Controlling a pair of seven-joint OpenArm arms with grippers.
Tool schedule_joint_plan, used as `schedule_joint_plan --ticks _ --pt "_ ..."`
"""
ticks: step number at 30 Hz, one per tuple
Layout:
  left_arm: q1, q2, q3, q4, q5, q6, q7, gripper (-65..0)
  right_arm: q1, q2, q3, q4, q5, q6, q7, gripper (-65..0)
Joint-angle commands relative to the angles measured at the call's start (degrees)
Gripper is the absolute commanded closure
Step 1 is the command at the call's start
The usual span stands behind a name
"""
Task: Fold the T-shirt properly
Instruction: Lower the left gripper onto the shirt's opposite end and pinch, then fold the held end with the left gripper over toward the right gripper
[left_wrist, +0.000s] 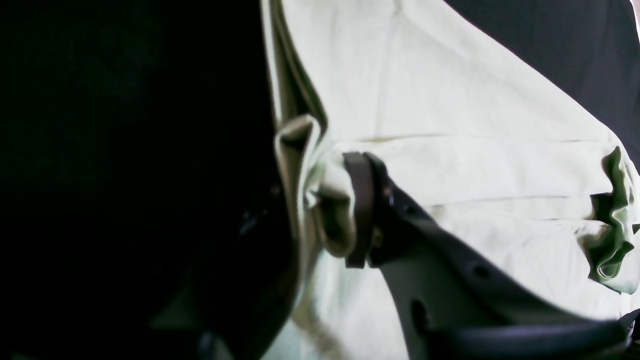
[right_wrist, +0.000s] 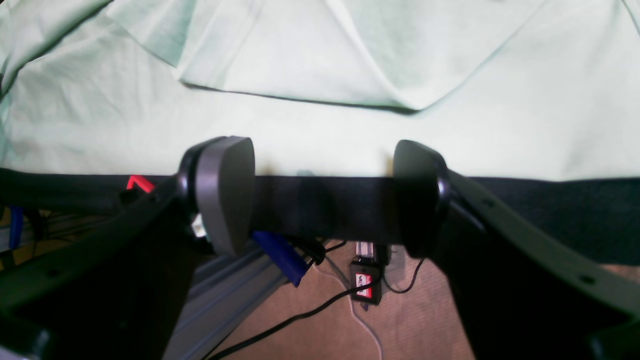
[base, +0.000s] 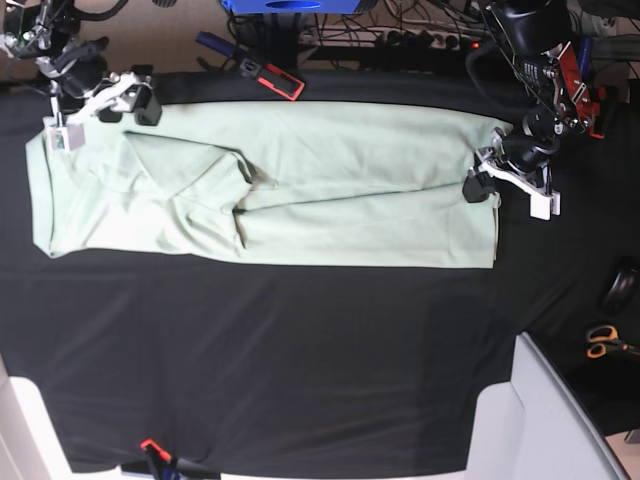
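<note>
The pale mint-green T-shirt (base: 350, 190) lies flat on the black tablecloth (base: 300, 350), folded into a long band with a sleeve tucked over near its left part. My left gripper (base: 481, 183) is at the band's right end. In the left wrist view a bunched fold of the T-shirt (left_wrist: 450, 100) sits pinched between the fingers (left_wrist: 361, 210) of that left gripper (left_wrist: 322, 210). At the far left corner my right gripper (right_wrist: 322, 195) stands open. Its fingertips (right_wrist: 225, 192) straddle the table's edge just short of the T-shirt (right_wrist: 320, 145), holding nothing. In the base view the right gripper (base: 125, 100) is at the top left.
Orange-handled scissors (base: 603, 342) and a dark round object (base: 620, 288) lie at the right edge. A red-and-black clamp (base: 275, 78) grips the far table edge, another clamp (base: 155, 450) the near edge. A white panel (base: 545, 420) stands at the lower right. Cables (right_wrist: 300, 315) run over the floor.
</note>
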Motion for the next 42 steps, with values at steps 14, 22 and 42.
schedule_joint_plan --ticks 14,22,42 --pt "3.3 0.0 0.9 7.6 3.3 0.6 4.3 0.0 -0.2 0.6 0.2 0.1 0.9 0.7 0.9 -41.2" --pt "9.0 0.2 1.0 22.0 3.3 6.2 4.5 0.0 0.1 0.7 0.2 0.5 0.9 0.7 1.0 -41.2" --pt "10.9 7.6 28.9 39.0 31.4 6.5 4.7 0.0 1.0 1.0 0.2 0.2 0.8 0.7 1.0 -41.2"
